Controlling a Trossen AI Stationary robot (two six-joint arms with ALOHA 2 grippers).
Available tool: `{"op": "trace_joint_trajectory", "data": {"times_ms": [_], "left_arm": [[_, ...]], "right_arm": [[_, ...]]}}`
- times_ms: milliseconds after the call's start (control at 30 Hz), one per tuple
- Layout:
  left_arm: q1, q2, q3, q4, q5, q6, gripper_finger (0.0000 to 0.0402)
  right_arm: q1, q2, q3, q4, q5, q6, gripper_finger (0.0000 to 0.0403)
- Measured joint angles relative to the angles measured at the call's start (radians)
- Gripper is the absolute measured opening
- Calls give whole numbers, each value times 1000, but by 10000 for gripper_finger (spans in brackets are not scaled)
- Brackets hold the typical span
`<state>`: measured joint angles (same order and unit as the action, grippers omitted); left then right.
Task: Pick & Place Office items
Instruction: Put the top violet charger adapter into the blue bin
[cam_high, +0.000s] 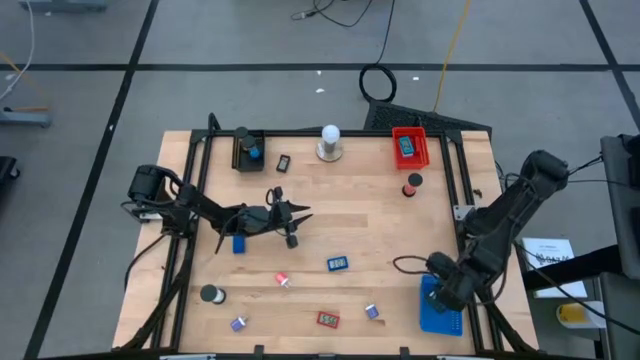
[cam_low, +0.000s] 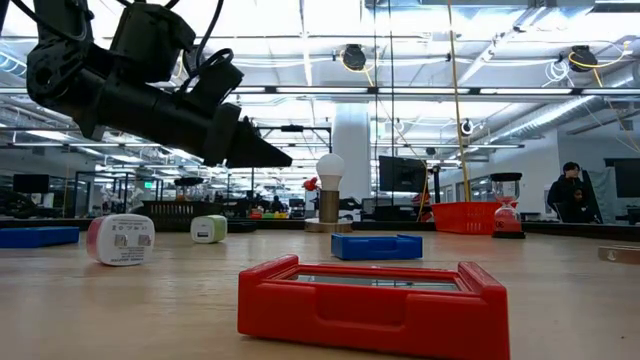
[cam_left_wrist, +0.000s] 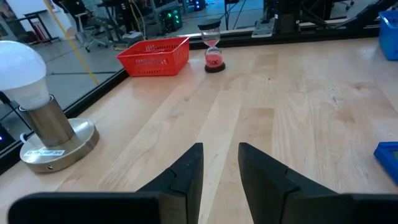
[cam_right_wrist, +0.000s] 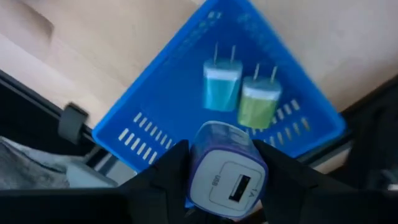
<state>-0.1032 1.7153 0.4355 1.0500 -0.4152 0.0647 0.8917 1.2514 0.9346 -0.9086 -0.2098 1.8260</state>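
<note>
You're at the drop step: right gripper (cam_right_wrist: 221, 163) clamps a purple charger (cam_right_wrist: 227, 168) over the blue tray (cam_right_wrist: 155, 106), 2 chargers already below the fingers. Next: let go. Left gripper (cam_left_wrist: 221, 165) is slightly apart, holding nothing.

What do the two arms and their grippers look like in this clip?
Both arms are matte black with rounded joint housings and loose black cables running along them. The left gripper has two flat, wedge-shaped black fingers with squared tips on a wide black bar. The right gripper has the same dark, angular fingers. No markings or labels are visible on either.
</note>
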Motion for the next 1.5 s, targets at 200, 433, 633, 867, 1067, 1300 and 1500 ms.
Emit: {"op": "trace_joint_trajectory", "data": {"times_ms": [200,433,633,867,1067,1300,1500], "left_arm": [[0,0,0,0,0,-4,108],[0,0,0,0,0,-3,108],[0,0,0,0,0,-3,108],[0,0,0,0,-1,-3,108],[0,0,0,0,-1,-3,108],[0,0,0,-1,-1,-3,108],[0,0,0,-1,-1,-3,108]], "right_arm": [[0,31,-75,184,-97,-3,146],[0,40,-176,390,-149,-6,147],[-2,40,-238,490,-123,-38,149],[-2,39,-246,494,-73,-95,170],[-11,39,-246,514,-75,-112,194],[-55,33,-246,595,-79,-168,178],[-71,17,-246,598,-84,-189,127]]}}
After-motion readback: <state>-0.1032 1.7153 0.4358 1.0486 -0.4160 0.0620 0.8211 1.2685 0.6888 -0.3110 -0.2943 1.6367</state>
